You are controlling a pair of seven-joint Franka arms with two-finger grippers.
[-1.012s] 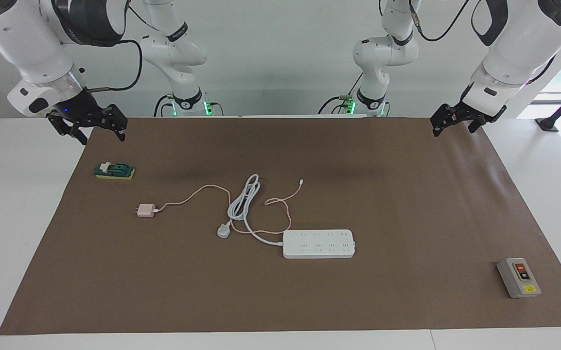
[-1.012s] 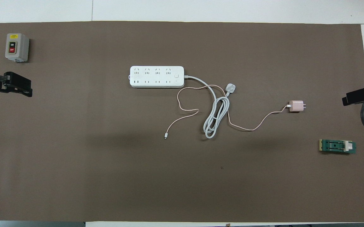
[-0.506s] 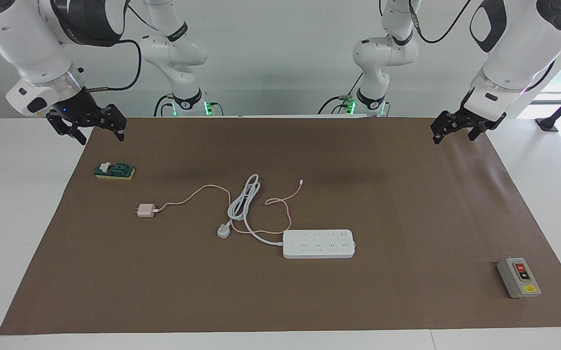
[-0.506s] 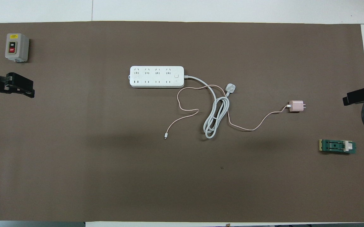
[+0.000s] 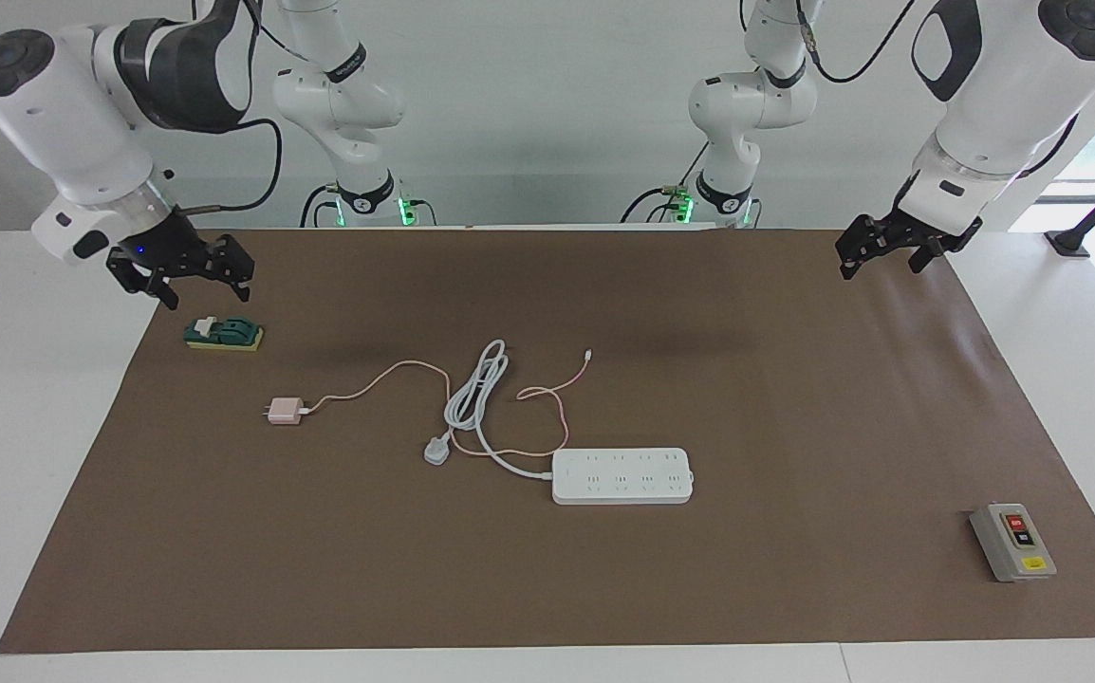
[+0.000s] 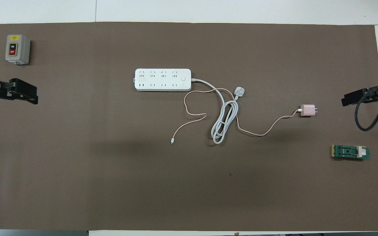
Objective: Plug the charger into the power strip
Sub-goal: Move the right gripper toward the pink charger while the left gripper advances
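Both my grippers hang spread and empty: the right gripper (image 5: 192,275) is up near the mat's right edge, well clear of the charger (image 5: 285,412). It looks light and probably slick; I'd pinch its flat sides, prongs free, for the power strip (image 5: 622,475). My left gripper (image 5: 880,254) waits.

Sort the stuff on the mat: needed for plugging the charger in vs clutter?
Needed:
- charger, pink cable attached
- power strip

Clutter:
- grey switch box
- green block
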